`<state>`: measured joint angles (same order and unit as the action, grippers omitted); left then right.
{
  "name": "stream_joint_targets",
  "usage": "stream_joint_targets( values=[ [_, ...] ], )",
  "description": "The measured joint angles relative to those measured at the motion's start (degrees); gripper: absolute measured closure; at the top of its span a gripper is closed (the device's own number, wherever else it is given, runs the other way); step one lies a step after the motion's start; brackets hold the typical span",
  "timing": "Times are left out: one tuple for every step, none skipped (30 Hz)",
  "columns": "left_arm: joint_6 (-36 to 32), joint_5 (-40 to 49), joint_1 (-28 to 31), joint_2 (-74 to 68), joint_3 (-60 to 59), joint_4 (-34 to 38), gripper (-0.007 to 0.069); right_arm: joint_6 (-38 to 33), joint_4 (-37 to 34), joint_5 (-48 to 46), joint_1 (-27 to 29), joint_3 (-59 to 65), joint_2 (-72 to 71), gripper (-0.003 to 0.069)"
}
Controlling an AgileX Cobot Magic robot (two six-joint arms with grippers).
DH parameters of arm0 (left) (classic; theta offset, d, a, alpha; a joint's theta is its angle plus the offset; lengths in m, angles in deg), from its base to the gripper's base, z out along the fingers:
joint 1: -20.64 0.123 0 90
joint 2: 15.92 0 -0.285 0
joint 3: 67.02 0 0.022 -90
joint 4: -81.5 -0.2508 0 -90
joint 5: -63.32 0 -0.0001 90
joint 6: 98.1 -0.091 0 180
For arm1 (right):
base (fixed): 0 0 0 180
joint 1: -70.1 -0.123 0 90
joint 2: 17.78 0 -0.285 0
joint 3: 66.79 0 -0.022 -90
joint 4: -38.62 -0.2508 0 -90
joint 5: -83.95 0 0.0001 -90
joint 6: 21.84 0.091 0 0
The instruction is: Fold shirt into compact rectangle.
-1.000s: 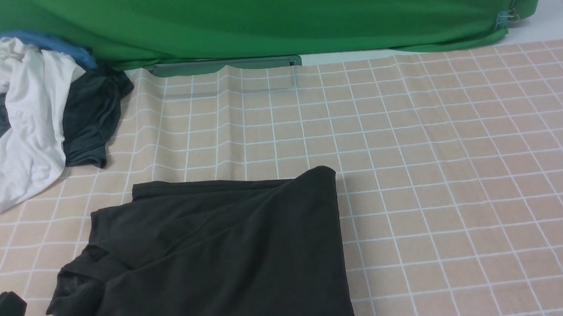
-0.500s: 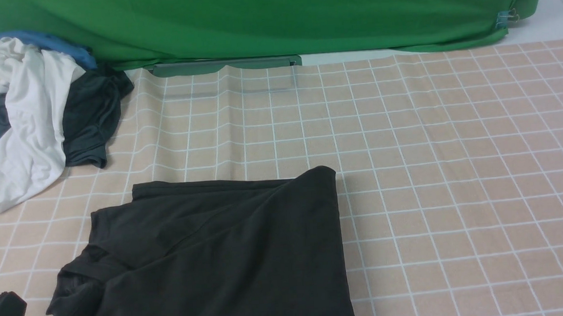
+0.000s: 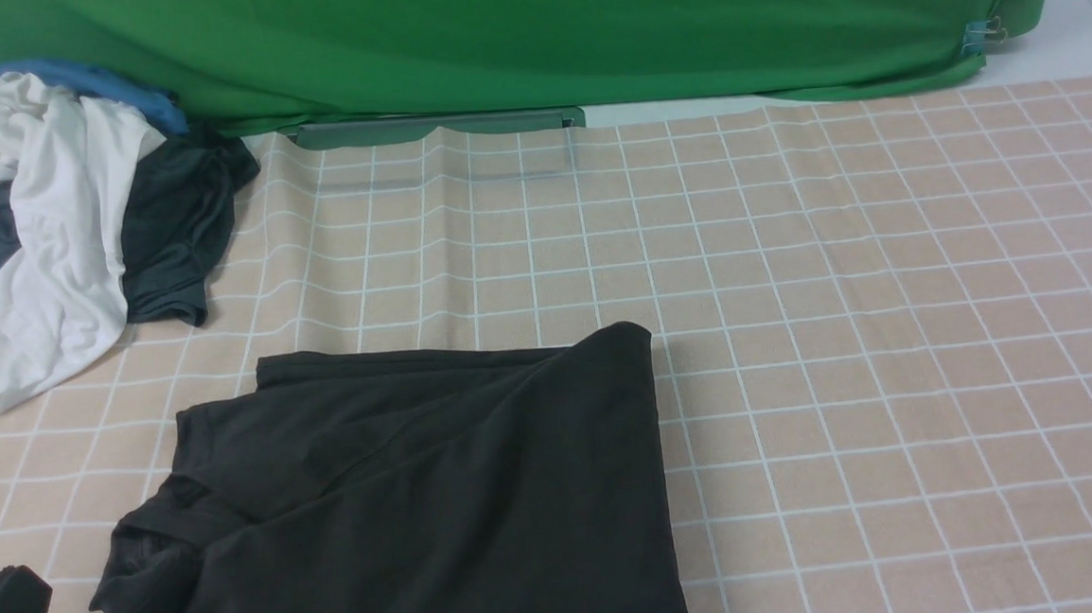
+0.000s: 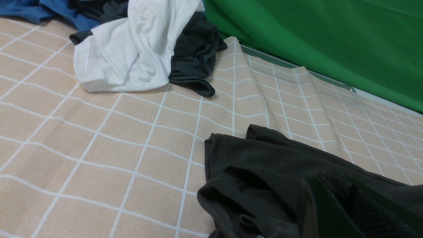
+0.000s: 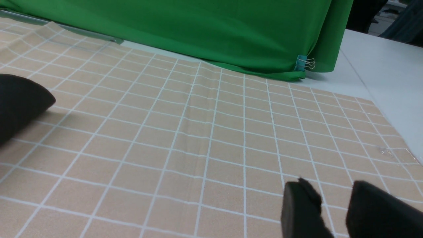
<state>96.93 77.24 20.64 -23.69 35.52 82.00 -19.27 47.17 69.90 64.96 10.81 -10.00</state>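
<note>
You see black shirt (image 3: 406, 505) folded, soft, near edge cut off, print hidden. Left gripper (image 4: 343, 211) pinched together, nothing in it. Right gripper (image 5: 333, 208) apart, holding nothing, over checked cloth (image 3: 888, 323).

Front high; wrists low; share shirt (image 3: 406, 505).

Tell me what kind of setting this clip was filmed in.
Probably a staged lab table for laundry folding: green backdrop clipped behind, checked tablecloth, folded black shirt and a spare clothes pile.
</note>
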Motion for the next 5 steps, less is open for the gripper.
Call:
stream_joint_targets(
  values=[
    [0.0, 0.0, 0.0, 0.0, 0.0, 0.0, 0.0607, 0.0, 0.0, 0.0, 0.0, 0.0, 0.0, 0.0421],
    [0.0, 0.0, 0.0, 0.0, 0.0, 0.0, 0.0607, 0.0, 0.0, 0.0, 0.0, 0.0, 0.0, 0.0421],
    [0.0, 0.0, 0.0, 0.0, 0.0, 0.0, 0.0607, 0.0, 0.0, 0.0, 0.0, 0.0, 0.0, 0.0421],
    [0.0, 0.0, 0.0, 0.0, 0.0, 0.0, 0.0607, 0.0, 0.0, 0.0, 0.0, 0.0, 0.0, 0.0421],
    [0.0, 0.0, 0.0, 0.0, 0.0, 0.0, 0.0607, 0.0, 0.0, 0.0, 0.0, 0.0, 0.0, 0.0421]
  ],
)
